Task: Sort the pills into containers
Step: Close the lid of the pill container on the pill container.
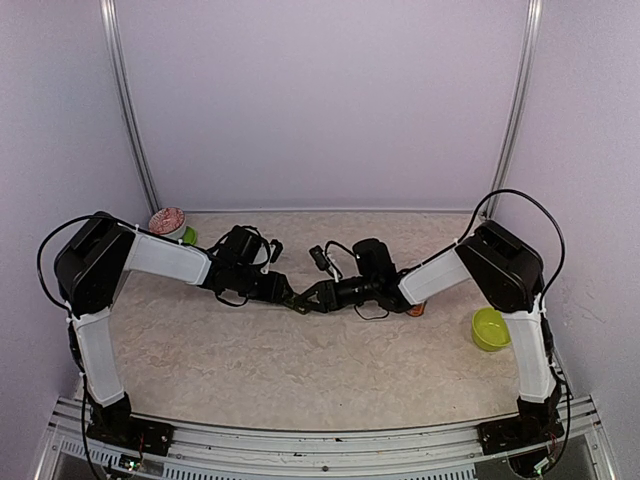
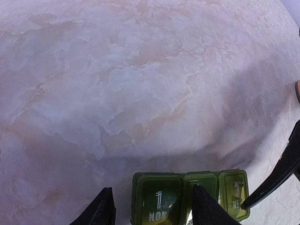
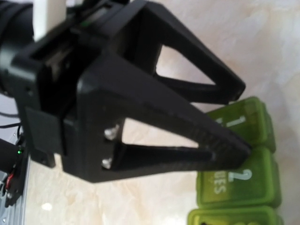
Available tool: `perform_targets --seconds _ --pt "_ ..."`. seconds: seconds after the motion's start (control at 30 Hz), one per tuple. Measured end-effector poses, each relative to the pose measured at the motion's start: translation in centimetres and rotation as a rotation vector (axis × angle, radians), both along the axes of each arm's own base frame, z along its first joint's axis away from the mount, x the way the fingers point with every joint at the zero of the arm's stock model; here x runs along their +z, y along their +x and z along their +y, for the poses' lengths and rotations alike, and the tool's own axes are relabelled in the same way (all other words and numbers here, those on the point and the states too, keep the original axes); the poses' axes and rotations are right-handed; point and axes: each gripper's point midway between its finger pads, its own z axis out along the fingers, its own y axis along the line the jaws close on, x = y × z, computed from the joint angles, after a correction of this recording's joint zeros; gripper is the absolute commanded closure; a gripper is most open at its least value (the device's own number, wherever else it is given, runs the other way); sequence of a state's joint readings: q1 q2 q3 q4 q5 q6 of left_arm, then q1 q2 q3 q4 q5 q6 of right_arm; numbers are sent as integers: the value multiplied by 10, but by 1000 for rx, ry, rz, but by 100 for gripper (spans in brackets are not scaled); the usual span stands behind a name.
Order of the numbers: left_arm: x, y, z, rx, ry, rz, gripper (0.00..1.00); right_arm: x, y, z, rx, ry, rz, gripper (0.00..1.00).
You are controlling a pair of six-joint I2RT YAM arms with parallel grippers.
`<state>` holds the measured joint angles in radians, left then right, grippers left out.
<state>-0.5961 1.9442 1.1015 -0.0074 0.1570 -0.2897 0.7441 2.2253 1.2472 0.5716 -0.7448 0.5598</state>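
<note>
**Left gripper** (image 2: 153, 187): jaws apart, aimed down at the table (image 1: 300, 370). Its two fingers (image 2: 101, 211) straddle the end compartment of the containers (image 2: 159, 198), the one marked "1 MON". One finger stands clear of that compartment's outer wall, with bare table showing between. The other finger sits over the seam with the middle compartment, and contact there cannot be confirmed. The jaws are not closed on the strip.

**Left arm** (image 1: 165, 258): the wrist is low over mid-table. The forearm runs left, nearly level, to the elbow at the left edge. The upper link drops from the elbow to the base at the near left corner.

**Right gripper** (image 1: 318, 295): it is tip to tip with the left gripper at mid-table. The left wrist view shows one finger slanting down, its tip just beside the third compartment. Whether its jaws are apart or together cannot be told.

**Right arm** (image 1: 440, 275): it mirrors the left arm. The forearm runs right to a raised elbow, and the upper link descends to the base at the near right corner.

**Containers**: a green strip of three joined compartments, lids shut, lying flat at mid-table under both grippers. Two lids read "1 MON" and "2 TUES". The third mark is not legible.

**Bowl** (image 1: 490, 328): lime-green, at the near right beside the right arm, well apart from the strip.
</note>
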Motion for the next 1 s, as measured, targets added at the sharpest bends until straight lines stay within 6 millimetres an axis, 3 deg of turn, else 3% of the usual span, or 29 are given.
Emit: perform_targets --seconds 0.47,1.0 --pt "0 0 1 1 1 0 46 -13 1 12 11 -66 3 65" --pt "0 2 3 5 -1 1 46 -17 -5 17 37 -102 -55 66"
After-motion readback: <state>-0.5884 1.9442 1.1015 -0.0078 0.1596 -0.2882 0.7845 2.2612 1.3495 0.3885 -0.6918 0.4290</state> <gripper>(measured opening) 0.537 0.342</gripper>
